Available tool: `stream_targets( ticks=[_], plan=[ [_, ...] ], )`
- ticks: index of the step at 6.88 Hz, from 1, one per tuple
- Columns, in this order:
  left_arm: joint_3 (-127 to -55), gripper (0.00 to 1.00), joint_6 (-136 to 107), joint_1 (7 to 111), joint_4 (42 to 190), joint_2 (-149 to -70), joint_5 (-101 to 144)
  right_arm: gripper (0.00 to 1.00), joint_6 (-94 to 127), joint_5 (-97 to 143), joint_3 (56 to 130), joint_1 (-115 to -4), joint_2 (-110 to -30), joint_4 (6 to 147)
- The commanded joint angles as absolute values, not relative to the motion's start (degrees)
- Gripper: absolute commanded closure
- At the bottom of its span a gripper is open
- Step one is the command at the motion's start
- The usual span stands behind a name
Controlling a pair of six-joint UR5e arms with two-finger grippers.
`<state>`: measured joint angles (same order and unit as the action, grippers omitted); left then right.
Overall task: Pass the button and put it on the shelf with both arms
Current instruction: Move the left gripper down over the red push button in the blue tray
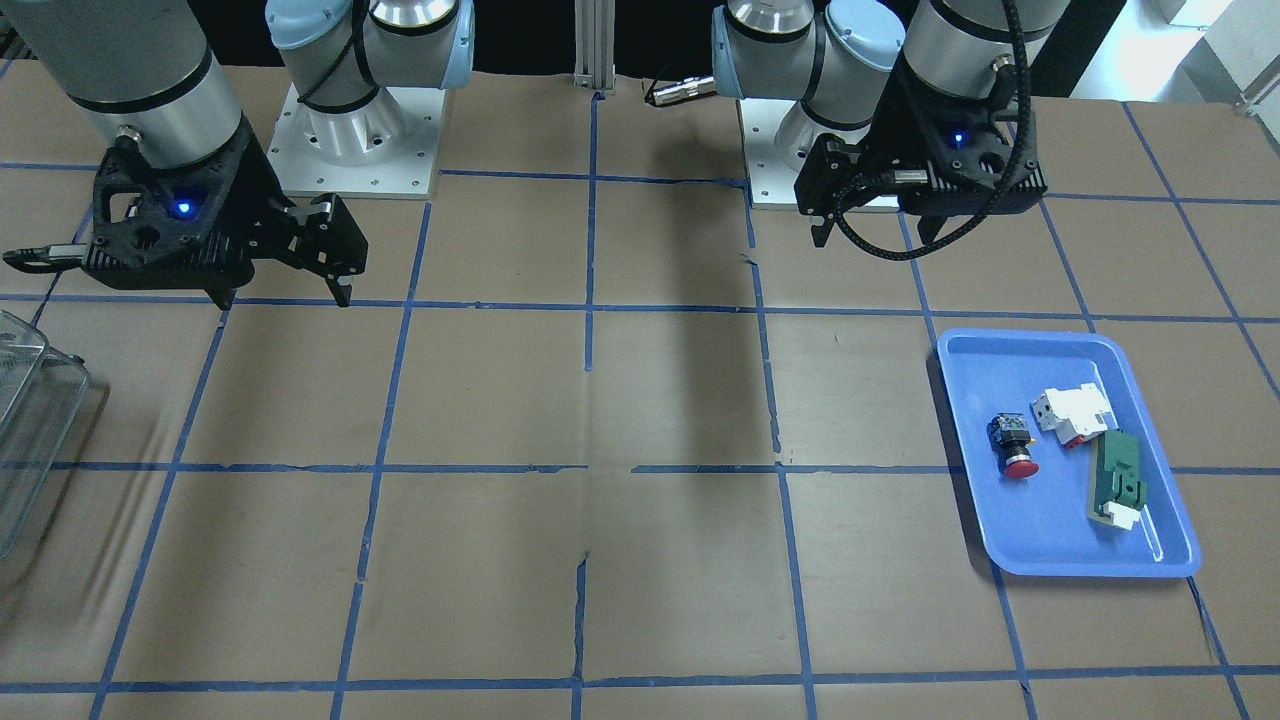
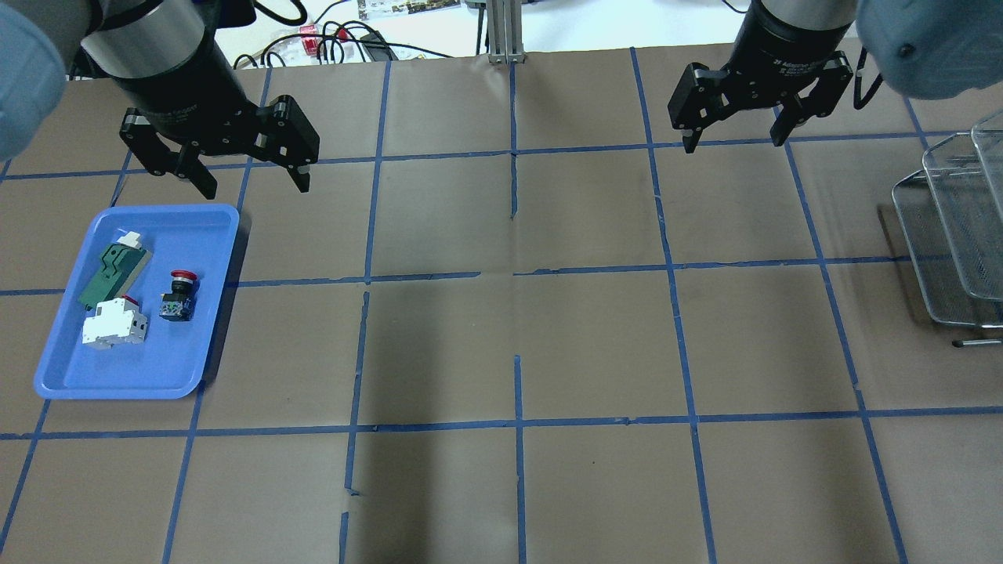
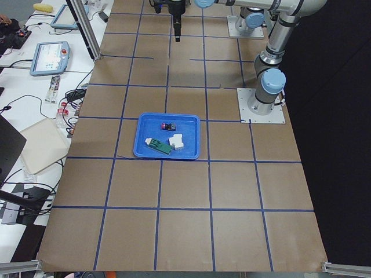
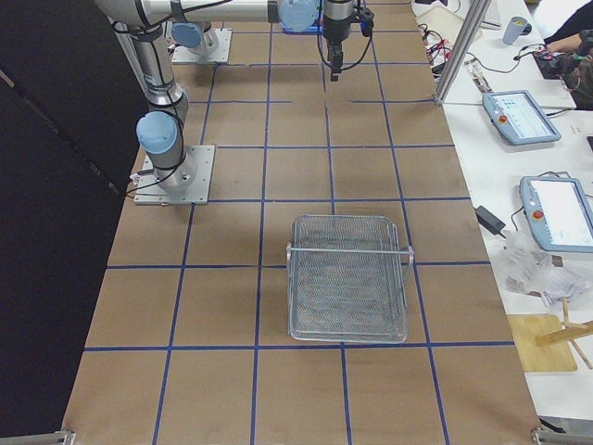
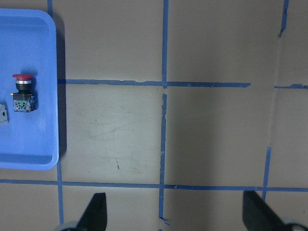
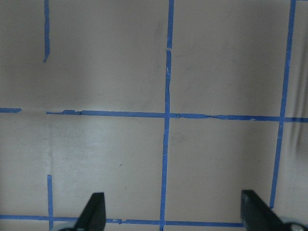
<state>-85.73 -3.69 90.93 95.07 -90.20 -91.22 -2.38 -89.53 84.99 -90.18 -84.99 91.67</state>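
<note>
The button (image 2: 179, 295), red cap and black body, lies on its side in the blue tray (image 2: 157, 368) at the table's left. It also shows in the front view (image 1: 1012, 443) and the left wrist view (image 5: 23, 91). My left gripper (image 2: 255, 188) hangs open and empty above the table, just beyond the tray's far right corner; in the front view (image 1: 872, 238) it is behind the tray. My right gripper (image 2: 733, 144) is open and empty on the far right side, but at the left in the front view (image 1: 285, 298). The wire-mesh shelf (image 2: 936, 258) stands at the right edge, whole in the right view (image 4: 347, 278).
In the tray beside the button lie a white-and-red block (image 2: 116, 325) and a green-and-white part (image 2: 110, 270). The table is brown paper with a blue tape grid. Both arm bases (image 1: 355, 130) stand at the robot's edge.
</note>
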Motion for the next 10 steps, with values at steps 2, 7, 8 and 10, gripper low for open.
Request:
stream_targets(
  ticks=[2,7,8,10],
  plan=[
    [-85.96,0.0,-3.78,90.01,94.66,-90.35,-91.41,0.0,-2.37,-89.65,85.08,-90.09,-84.99,91.67],
    [-100.85,0.0,15.5,69.21,78.65,-92.89,-95.1,0.0,-2.46,-89.65,85.08,-90.09,-84.99,91.58],
    [-105.07,0.02,19.99,68.13,69.7,-93.77,-95.01,0.0,-2.37,-89.74,85.08,-90.09,-84.99,91.58],
    [-115.09,0.02,24.42,64.36,53.95,-96.05,-89.44,0.0,-2.37,-89.65,85.69,-90.09,-85.25,91.67]
  ],
)
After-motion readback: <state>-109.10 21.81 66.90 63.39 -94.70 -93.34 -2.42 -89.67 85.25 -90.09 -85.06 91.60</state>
